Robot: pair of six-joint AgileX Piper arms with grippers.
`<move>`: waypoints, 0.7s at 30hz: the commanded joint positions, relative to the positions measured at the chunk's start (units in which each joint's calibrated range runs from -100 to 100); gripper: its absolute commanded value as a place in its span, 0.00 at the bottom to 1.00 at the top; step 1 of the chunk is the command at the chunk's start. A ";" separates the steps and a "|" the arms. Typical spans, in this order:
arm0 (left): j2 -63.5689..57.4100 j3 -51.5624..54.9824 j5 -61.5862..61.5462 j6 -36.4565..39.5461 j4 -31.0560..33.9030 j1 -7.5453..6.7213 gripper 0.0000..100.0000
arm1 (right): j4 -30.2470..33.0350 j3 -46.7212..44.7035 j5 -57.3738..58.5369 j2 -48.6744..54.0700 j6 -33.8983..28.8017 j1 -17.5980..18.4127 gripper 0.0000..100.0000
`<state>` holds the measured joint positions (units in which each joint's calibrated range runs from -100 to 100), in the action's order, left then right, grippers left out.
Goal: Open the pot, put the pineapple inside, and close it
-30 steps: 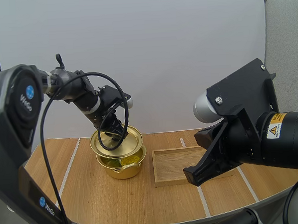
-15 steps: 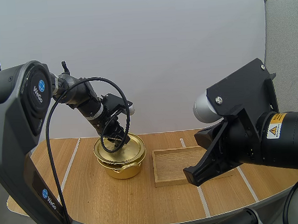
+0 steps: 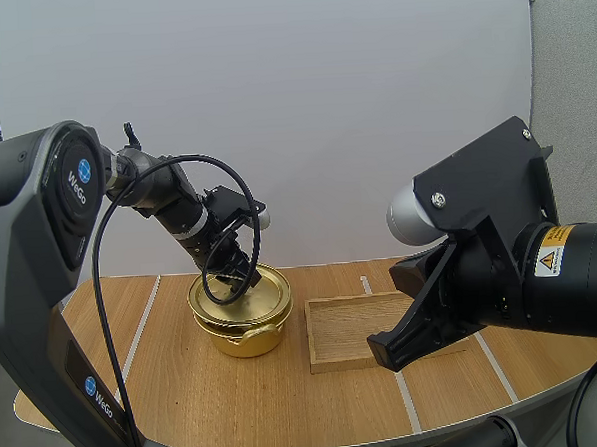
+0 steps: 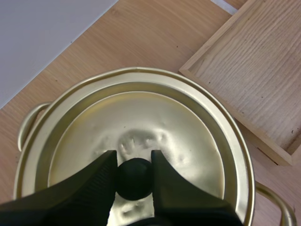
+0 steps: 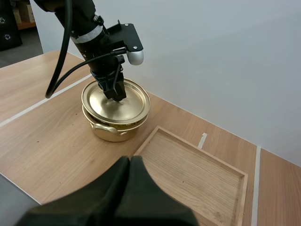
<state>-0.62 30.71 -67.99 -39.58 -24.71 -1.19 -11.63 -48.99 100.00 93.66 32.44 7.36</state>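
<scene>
The gold pot (image 3: 246,336) stands on the table left of the tray, and its gold lid (image 3: 252,298) sits not quite closed on the rim, a gap showing a little yellow inside. My left gripper (image 4: 134,158) reaches down onto the lid (image 4: 141,117) and is shut on the black knob (image 4: 135,179), one finger on each side of it. The right wrist view shows the same grip on the lid (image 5: 123,104) of the pot (image 5: 113,129). My right gripper (image 5: 130,161) hovers over the table's near side in front of the tray, fingers together as one dark wedge, holding nothing.
An empty wooden tray (image 3: 349,331) lies just right of the pot; its rim (image 5: 155,136) comes close to the pot's handle. White tape lines (image 3: 139,332) run across the wooden table. My right arm (image 3: 481,274) hangs above the tray's right end.
The lid went from tilted above the open pot, with yellow showing inside, down onto the rim. My left gripper came down with it. The right arm stayed still.
</scene>
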 commanded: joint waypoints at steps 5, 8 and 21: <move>0.16 0.08 4.50 -0.50 -2.50 -0.10 0.00 | -0.08 -0.22 0.00 0.52 0.27 -0.24 0.00; 0.16 0.08 3.97 -0.77 -2.81 -0.10 0.00 | -0.08 -0.22 0.00 0.52 0.27 -0.24 0.00; 2.47 2.05 3.42 -2.49 -3.67 -0.10 0.00 | -0.08 -0.22 0.00 0.52 0.27 -0.23 0.00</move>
<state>1.43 32.64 -64.37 -41.71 -27.32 -1.19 -11.63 -48.99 100.00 93.66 32.44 7.36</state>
